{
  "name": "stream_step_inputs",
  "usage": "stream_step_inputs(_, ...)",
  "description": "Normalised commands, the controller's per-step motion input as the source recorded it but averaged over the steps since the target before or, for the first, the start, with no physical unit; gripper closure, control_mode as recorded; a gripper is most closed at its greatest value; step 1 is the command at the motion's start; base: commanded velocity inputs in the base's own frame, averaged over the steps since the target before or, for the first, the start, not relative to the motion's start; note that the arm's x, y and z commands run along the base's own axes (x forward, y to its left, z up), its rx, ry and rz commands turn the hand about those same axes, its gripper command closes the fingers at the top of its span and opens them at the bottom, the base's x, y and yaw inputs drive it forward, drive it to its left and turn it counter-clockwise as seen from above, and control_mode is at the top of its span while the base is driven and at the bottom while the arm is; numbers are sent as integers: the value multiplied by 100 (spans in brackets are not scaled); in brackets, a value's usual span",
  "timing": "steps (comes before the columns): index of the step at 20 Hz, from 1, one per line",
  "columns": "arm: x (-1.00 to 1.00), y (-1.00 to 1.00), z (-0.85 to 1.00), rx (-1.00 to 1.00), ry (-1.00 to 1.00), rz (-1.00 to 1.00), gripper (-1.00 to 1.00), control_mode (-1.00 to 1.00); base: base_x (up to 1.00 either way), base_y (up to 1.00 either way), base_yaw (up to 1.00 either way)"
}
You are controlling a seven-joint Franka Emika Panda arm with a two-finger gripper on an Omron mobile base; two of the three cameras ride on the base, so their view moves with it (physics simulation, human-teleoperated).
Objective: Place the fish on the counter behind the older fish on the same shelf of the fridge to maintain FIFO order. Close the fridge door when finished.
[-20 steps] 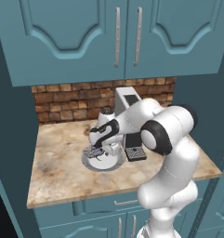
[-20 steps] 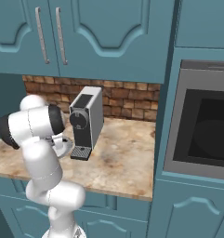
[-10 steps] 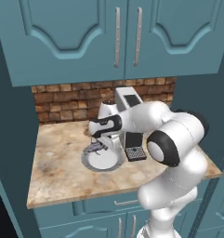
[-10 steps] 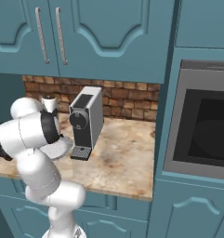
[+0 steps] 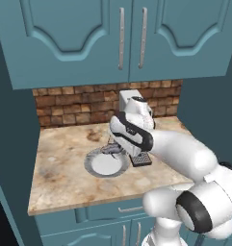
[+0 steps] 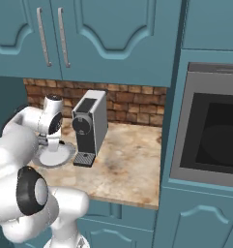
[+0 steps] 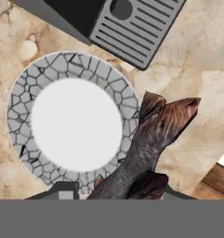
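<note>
My gripper (image 7: 117, 189) is shut on the fish (image 7: 150, 139), a slim grey-brown fish whose forked tail points away from the hand. The fish lies over the rim of a round plate (image 7: 20, 93) with a cracked grey border, on the marbled counter (image 7: 192, 56). From the left base view the gripper (image 5: 118, 146) hangs at the far edge of the plate (image 5: 91, 162) with the fish (image 5: 111, 150) in it. In the right base view the gripper (image 6: 44, 140) is over the plate (image 6: 54, 157). The fridge and the older fish are out of view.
A grey coffee machine (image 6: 89, 126) stands right beside the plate, its slotted drip tray (image 7: 132, 32) close to the fish. Teal wall cabinets (image 5: 122, 38) hang low above the counter (image 5: 64, 168). A built-in oven (image 6: 210, 131) fills the right side.
The jaws have closed on the fish over the plate. The arm's elbow has swung out toward the cameras while the hand stayed by the plate.
</note>
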Motion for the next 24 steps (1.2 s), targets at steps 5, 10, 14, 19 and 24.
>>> stream_step_inputs(5, -92, -51, 47, 3, 0, -14, 100, -100, 0, 0, 0)
stream_step_inputs(10, -80, -42, 37, 0, 0, -6, 100, -100, 0, 0, 0)
stream_step_inputs(14, -49, -84, 8, 0, 0, 0, 100, -100, 0, 0, 0)
stream_step_inputs(19, 5, -28, 0, 2, 0, -1, 100, -100, 0, 0, 0)
stream_step_inputs(24, -4, 0, 65, 0, -1, -14, 100, -100, 0, 0, 0)
